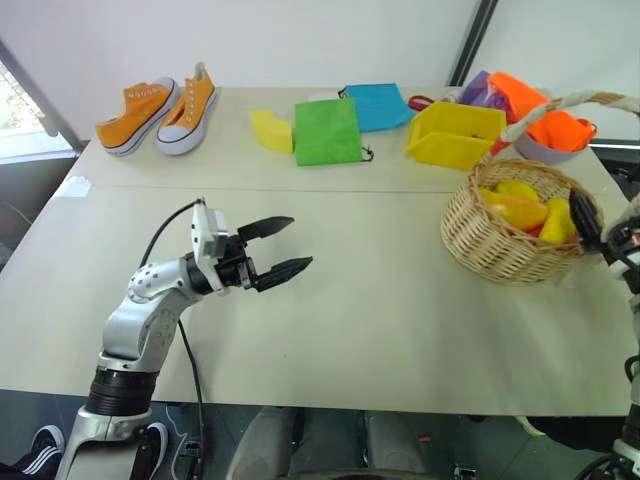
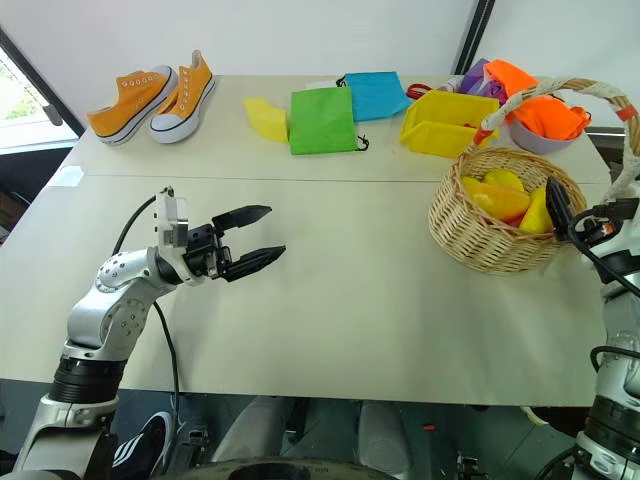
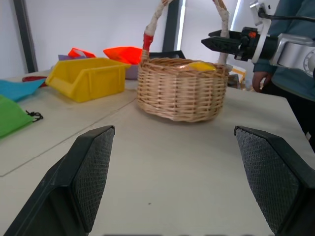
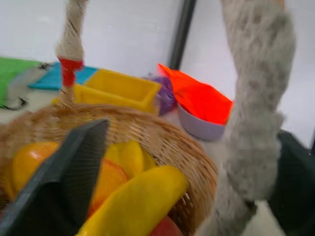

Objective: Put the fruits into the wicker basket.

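The yellow and orange toy fruits (image 2: 500, 198) lay inside the round tan wicker basket (image 2: 480, 235). The right gripper (image 2: 560, 215), at the rim, was open; the left gripper (image 2: 247, 239) hung open and empty. Judgement: the right gripper should draw back clear of the arched handle (image 2: 560, 95).

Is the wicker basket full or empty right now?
Partly full: the wicker basket holds yellow and orange fruits below its rim.
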